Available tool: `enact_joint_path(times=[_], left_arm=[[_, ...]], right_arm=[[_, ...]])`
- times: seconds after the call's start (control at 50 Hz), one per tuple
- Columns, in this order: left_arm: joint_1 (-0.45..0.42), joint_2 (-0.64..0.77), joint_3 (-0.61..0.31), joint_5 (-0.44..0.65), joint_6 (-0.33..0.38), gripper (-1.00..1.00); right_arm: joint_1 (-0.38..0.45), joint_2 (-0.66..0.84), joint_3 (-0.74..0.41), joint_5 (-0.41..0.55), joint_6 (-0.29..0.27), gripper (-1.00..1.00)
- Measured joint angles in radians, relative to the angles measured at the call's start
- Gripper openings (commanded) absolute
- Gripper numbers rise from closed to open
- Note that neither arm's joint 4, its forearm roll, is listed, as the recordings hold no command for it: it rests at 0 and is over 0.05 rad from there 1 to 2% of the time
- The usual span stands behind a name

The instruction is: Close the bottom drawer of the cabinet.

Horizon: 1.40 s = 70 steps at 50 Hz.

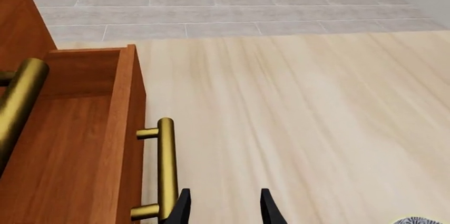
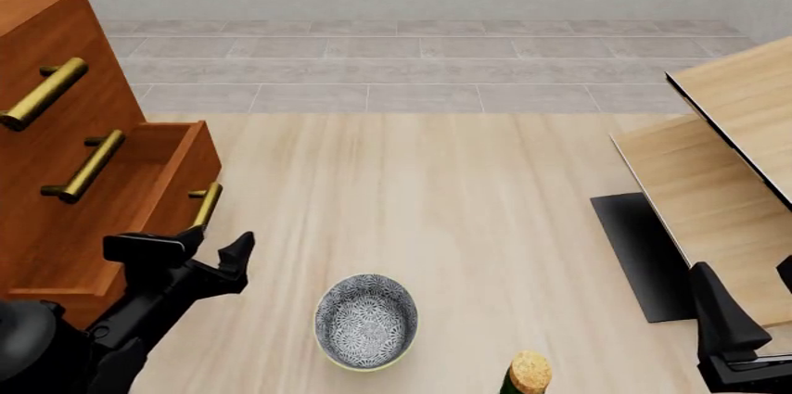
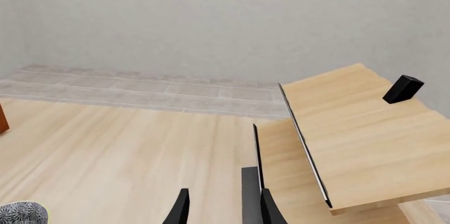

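The reddish-brown cabinet (image 2: 50,37) stands at the far left. Its bottom drawer (image 2: 184,173) is pulled out, with its inside showing and its brass handle (image 2: 206,204) facing the table. My left gripper (image 2: 198,250) is open and empty, just in front of the drawer's front. In the left wrist view the drawer (image 1: 125,108) and its handle (image 1: 166,166) show, and the left gripper (image 1: 225,207) has one finger right beside the handle's near end. My right gripper (image 2: 743,301) is at the lower right, far from the cabinet; the right wrist view shows it (image 3: 223,208) open and empty.
A patterned bowl (image 2: 365,320) sits on the table near the front, right of the left arm. A corked bottle top (image 2: 530,372) is at the front edge. Pale wood panels (image 2: 730,162) on a black base lean at the right, just ahead of the right gripper.
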<state>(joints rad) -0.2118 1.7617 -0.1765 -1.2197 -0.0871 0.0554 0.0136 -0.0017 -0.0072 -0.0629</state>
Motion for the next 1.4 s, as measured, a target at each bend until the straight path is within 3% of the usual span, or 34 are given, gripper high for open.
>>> enact_joint_path(times=[0.64,1.4], left_arm=[[0.113,0.019,-0.016,0.0,0.07,1.0],[0.234,0.036,-0.039,0.0,0.07,1.0]], right_arm=[[0.006,-0.005,0.0,0.003,-0.01,1.0],[0.008,-0.009,0.0,0.003,-0.019,1.0]])
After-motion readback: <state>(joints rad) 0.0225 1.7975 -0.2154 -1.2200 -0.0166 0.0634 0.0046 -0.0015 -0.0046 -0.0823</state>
